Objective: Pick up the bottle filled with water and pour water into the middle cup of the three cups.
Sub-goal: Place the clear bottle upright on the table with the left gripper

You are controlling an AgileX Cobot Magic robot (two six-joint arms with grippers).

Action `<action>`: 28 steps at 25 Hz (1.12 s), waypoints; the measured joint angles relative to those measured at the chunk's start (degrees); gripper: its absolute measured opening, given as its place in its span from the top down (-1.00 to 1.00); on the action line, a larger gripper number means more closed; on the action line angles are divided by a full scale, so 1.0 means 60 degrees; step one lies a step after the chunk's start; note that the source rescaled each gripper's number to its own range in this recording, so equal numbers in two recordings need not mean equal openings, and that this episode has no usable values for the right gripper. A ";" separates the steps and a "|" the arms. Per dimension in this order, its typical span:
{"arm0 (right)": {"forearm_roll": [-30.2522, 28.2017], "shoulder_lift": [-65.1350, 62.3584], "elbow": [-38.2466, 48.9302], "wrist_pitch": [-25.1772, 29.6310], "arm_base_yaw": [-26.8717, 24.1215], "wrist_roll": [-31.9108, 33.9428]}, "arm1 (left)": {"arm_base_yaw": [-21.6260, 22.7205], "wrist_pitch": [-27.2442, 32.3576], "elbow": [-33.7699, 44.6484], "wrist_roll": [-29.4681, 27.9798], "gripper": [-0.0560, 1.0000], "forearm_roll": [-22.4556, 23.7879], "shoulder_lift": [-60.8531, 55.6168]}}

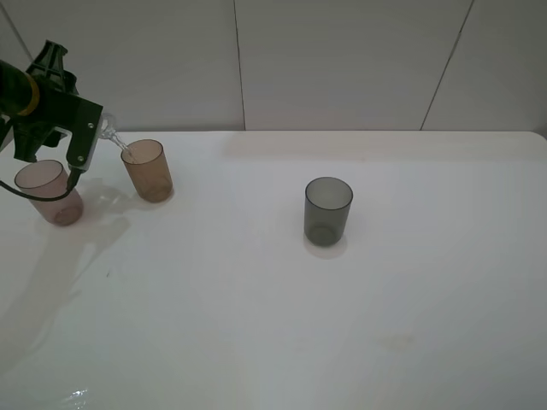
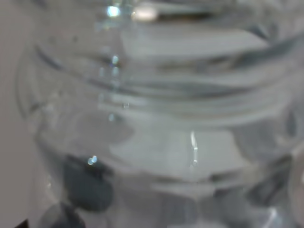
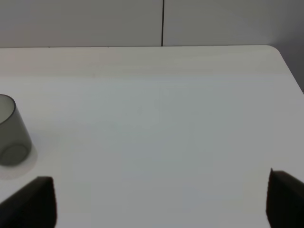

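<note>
Left tool (image 1: 88, 141) clamps bottle (image 1: 110, 131), tilted, neck down toward middle cup (image 1: 148, 173); right tool (image 3: 159, 199) agape.

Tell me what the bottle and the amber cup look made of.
Bottle: likely clear, glossy plastic; colourless see-through wall with moulded ridges and sharp glints. Amber cup: probably translucent tinted plastic, smooth; the table shows through its wall. Glass can't be ruled out for either.
</note>
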 joint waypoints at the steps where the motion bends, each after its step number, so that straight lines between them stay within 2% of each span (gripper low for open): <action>1: 0.0000 0.0000 0.0000 0.0000 0.0000 0.0000 | 0.0000 0.0018 0.0000 0.0033 0.87 0.0000 0.0000; 28: 0.0000 0.0000 0.0000 0.0000 0.0000 0.0000 | 0.0000 0.0090 -0.0485 0.0083 0.87 -0.0191 0.0422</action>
